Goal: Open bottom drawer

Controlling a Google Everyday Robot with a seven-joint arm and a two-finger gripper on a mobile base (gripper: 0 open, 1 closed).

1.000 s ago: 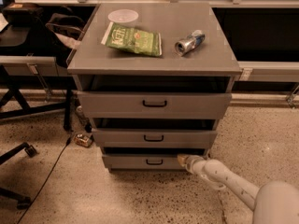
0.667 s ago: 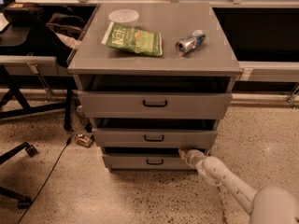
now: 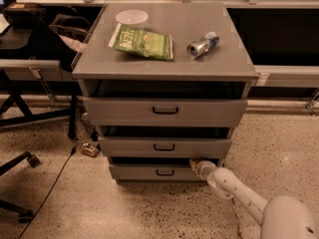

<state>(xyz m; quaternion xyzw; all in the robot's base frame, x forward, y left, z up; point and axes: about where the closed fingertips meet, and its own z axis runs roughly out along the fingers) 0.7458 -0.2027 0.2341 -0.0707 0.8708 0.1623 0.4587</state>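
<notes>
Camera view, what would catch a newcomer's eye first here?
A grey three-drawer cabinet fills the middle, with a green chip bag and a can lying on its side on top. Low at right, a white arm reaches in, and its gripper sits at the upper right edge of the bottom drawer.

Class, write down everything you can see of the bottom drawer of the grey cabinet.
The bottom drawer is the lowest of three in the cabinet, just above the speckled floor. Its front is a flat, low grey panel, metal by the look, with a small black bar handle at its middle. A dark gap shows above its top edge, under the middle drawer. The gripper is at the front's top right corner; contact is unclear.
</notes>
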